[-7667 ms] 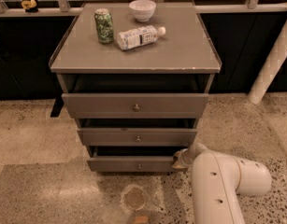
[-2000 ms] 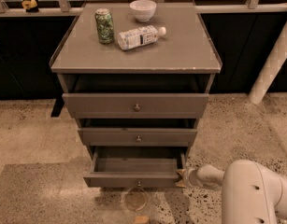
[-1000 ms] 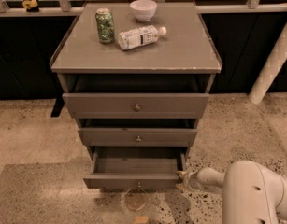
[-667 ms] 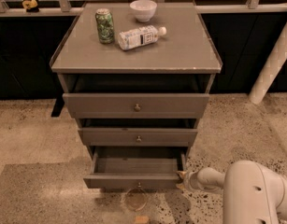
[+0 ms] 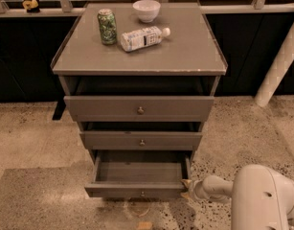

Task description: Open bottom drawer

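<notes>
The grey cabinet (image 5: 139, 56) has three drawers. The bottom drawer (image 5: 137, 189) is pulled out, showing its empty inside and a tiny round knob (image 5: 142, 193) on its front. The middle drawer (image 5: 141, 140) and top drawer (image 5: 139, 109) stand slightly out. My gripper (image 5: 186, 189) is at the right end of the bottom drawer's front, low near the floor, at the end of my white arm (image 5: 261, 195).
A green can (image 5: 107, 27), a lying plastic bottle (image 5: 144, 37) and a white bowl (image 5: 146, 10) sit on the cabinet top. A white post (image 5: 280, 66) stands at the right. Speckled floor lies around, with a small brownish object (image 5: 144, 225) in front of the drawer.
The bottom drawer went from nearly closed to pulled well out, and my arm drew back toward the lower right. Over the last second the drawer slid slightly further out.
</notes>
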You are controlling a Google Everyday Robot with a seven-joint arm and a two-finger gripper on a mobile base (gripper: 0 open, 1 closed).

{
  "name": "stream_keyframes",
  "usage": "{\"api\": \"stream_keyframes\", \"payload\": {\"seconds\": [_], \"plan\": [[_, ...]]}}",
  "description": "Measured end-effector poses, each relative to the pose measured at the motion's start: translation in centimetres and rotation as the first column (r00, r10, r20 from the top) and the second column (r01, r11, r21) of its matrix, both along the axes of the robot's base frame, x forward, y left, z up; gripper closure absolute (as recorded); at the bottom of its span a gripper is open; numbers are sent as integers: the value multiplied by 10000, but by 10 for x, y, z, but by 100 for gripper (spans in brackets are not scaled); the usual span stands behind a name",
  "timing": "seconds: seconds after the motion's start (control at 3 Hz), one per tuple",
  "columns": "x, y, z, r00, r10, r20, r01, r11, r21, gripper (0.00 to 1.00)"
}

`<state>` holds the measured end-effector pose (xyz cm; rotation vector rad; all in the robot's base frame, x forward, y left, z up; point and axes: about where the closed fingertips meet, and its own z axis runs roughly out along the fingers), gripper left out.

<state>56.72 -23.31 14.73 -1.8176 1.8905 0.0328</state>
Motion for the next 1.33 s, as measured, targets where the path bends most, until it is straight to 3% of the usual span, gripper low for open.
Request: {"api": "stream_keyframes", "payload": {"seconds": [1.33], "plan": [[-25,4,-2,9981,613,-12,-613,9979,-204,100]]}}
